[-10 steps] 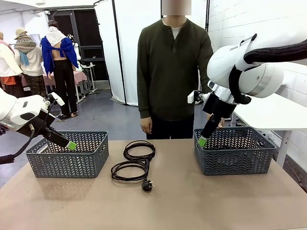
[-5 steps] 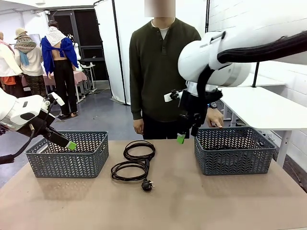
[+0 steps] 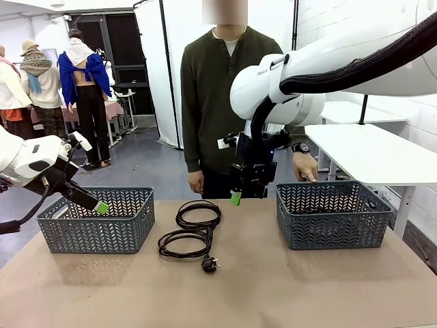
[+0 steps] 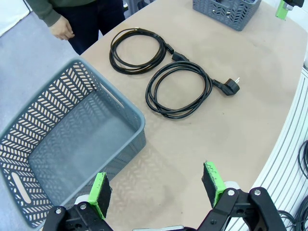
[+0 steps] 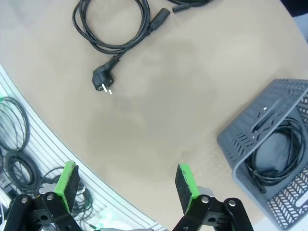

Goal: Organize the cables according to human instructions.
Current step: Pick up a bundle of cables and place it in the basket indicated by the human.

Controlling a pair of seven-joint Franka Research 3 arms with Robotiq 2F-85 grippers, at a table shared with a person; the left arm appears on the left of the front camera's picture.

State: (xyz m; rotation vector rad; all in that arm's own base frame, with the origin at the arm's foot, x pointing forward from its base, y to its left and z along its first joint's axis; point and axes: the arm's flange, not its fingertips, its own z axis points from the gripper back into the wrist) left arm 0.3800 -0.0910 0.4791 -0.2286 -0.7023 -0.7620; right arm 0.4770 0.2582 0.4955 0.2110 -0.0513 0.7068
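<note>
Both grippers released, cords on the table and in a basket

We see the right gripper (image 3: 236, 198) (image 5: 126, 185) hang spread and holding nothing above the tan tabletop (image 3: 273, 287). It sits between the two coiled black cables (image 4: 179, 113) at mid-table and the grey lattice plastic basket (image 3: 332, 225) that holds a third coiled black cable (image 5: 262, 180). The left gripper (image 3: 101, 207) (image 4: 157, 188) gapes over the matching left basket (image 3: 95, 229).

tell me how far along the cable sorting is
Done: at least one cable lies in the right basket. In hand: nothing; the right gripper and left gripper are open and empty. Left: two more on the table, far coil and near coil; the left basket looks empty.
</note>
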